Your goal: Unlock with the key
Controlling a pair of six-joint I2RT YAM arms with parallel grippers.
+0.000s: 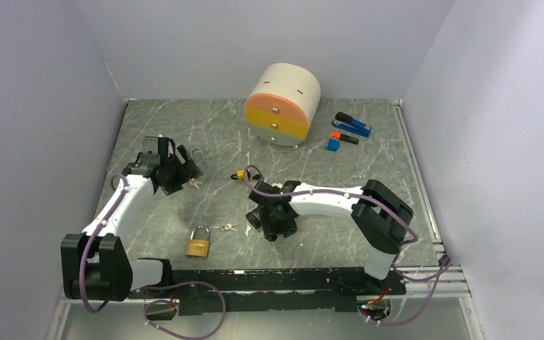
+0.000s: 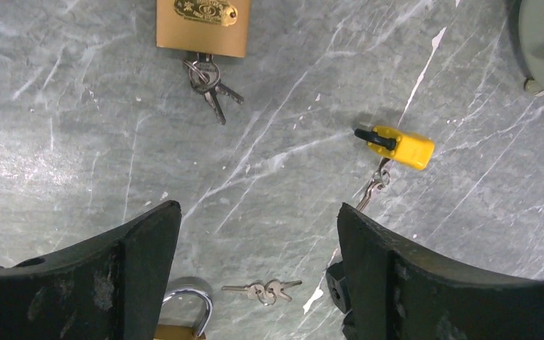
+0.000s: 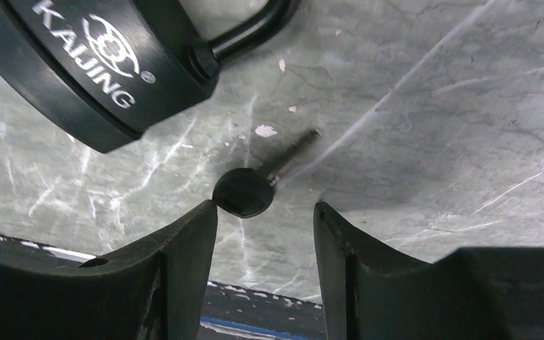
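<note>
Right gripper [image 3: 263, 212], jaws parted and empty, hovers over the black-headed metal key [image 3: 244, 193] beside the black KAIJING padlock [image 3: 99, 64]; key not yet grasped or inserted. Left gripper [image 2: 258, 209] stands wide, empty.

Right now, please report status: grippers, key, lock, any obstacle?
Left gripper open, empty. Right gripper open at black key, not gripped. Key lies on table beside black padlock. No obstacle seen.
</note>
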